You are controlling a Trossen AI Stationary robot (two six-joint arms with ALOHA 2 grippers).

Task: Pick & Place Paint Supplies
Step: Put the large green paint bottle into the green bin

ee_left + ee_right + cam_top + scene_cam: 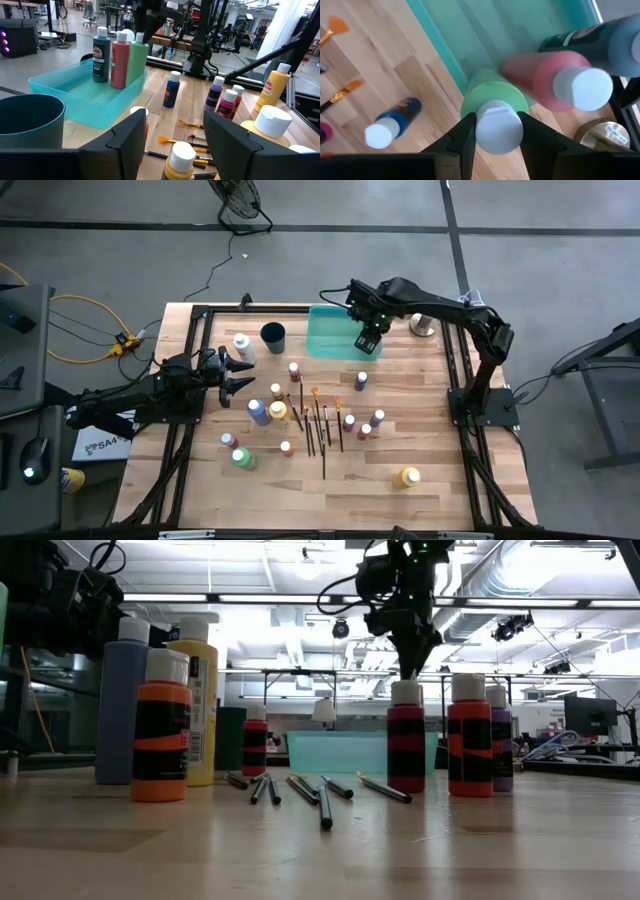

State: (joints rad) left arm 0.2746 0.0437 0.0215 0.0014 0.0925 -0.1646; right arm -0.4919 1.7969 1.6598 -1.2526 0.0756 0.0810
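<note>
**Seating the green bottle in the tray**

The wooden surface (420,440) carries most of the paint supplies, loose and several of them close together in the high view. At its far edge lies the translucent green tray (328,332), just beside the dark round cup (273,336).

Your right gripper (499,131) is over the tray's near corner, and its jaws are pinching the pale cap of the green bottle (494,102). That bottle stands inside the tray, next to a pink bottle (540,75) and a dark green bottle (585,42) (the left wrist view shows all three upright in a row).

To finish this step well, make sure the green bottle's base rests flat on the tray floor before you let go; the pictures do not settle whether it is fully down. Then spread the jaws just enough to clear the cap and rise straight up, since a sideways pull could tip it into the pink bottle.

Your left gripper (172,135) waits well above the left side of the surface, jaws spread and holding nothing, facing the tray.

Among the things not yet placed, a blue bottle (392,122) stands on the surface near the tray. The thin paintbrushes (320,425) lie clustered mid-surface, and you should judge them fiddlier to lift than the bottles.
</note>
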